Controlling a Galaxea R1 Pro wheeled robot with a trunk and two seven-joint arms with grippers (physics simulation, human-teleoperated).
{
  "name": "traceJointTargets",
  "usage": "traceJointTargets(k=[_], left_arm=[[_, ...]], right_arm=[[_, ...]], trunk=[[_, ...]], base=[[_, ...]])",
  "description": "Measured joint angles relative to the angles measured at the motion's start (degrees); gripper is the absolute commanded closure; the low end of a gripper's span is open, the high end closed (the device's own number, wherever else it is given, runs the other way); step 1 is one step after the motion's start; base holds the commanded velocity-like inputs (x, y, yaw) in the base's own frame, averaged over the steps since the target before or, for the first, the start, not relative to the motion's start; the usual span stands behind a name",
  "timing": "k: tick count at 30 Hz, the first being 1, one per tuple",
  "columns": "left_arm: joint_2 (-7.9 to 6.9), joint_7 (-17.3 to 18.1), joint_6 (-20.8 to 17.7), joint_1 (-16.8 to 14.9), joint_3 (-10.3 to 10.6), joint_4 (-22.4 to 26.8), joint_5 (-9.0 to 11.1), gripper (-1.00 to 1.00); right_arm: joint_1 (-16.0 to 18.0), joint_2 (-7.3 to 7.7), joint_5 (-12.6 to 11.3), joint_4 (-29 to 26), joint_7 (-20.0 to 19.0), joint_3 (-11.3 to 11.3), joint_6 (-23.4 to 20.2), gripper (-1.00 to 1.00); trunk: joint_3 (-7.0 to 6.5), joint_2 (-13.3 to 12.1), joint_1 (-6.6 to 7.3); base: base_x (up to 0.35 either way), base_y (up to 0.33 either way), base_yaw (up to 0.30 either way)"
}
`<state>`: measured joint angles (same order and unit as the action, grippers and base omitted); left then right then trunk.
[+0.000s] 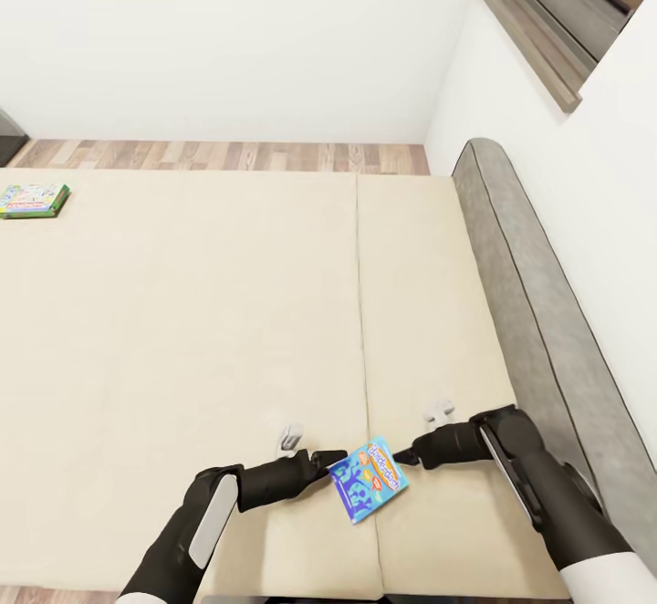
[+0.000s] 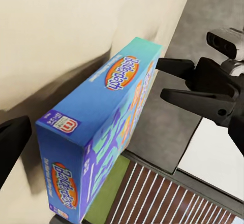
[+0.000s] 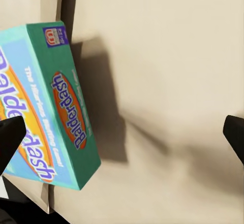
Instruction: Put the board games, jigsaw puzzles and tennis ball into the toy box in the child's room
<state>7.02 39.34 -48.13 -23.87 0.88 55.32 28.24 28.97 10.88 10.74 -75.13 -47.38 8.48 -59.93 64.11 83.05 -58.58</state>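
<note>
A mostly blue board game (image 1: 368,478) lettered "Balderdash" hangs tilted just above the beige bed (image 1: 182,330), casting a shadow on it. My left gripper (image 1: 333,465) is shut on its near end; in the left wrist view the box (image 2: 96,132) fills the space beside one dark finger (image 2: 12,145). My right gripper (image 1: 408,458) is open at the box's other end, its fingers (image 2: 175,66) spread and holding nothing. The right wrist view has the box (image 3: 48,107) off to one side of the wide jaws. A second board game (image 1: 34,200), green-edged, lies flat at the bed's far left.
A grey padded headboard (image 1: 538,312) runs along the bed's right side against a white wall. A strip of wood plank floor (image 1: 228,155) lies beyond the bed's far edge. A grey ledge (image 1: 529,29) juts out high at the right. A seam (image 1: 358,312) splits the mattress.
</note>
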Motion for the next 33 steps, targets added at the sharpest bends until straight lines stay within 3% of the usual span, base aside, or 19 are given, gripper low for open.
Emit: traceJointTargets(k=[27,33], left_arm=[[0.00,-0.07,0.02,-0.01,0.01,-0.01,-0.13,-1.00],[-0.01,-0.13,-0.09,0.00,0.01,-0.01,-0.37,-1.00]], right_arm=[[0.03,-2.74,0.57,0.10,0.29,-1.44,0.22,-1.00],[-0.02,-3.22,0.46,-0.50,0.18,0.65,0.07,-1.00]], trunk=[[0.00,0.00,0.10],[0.00,0.00,-0.07]], base=[[0.000,0.000,0.000],[0.000,0.000,0.000]])
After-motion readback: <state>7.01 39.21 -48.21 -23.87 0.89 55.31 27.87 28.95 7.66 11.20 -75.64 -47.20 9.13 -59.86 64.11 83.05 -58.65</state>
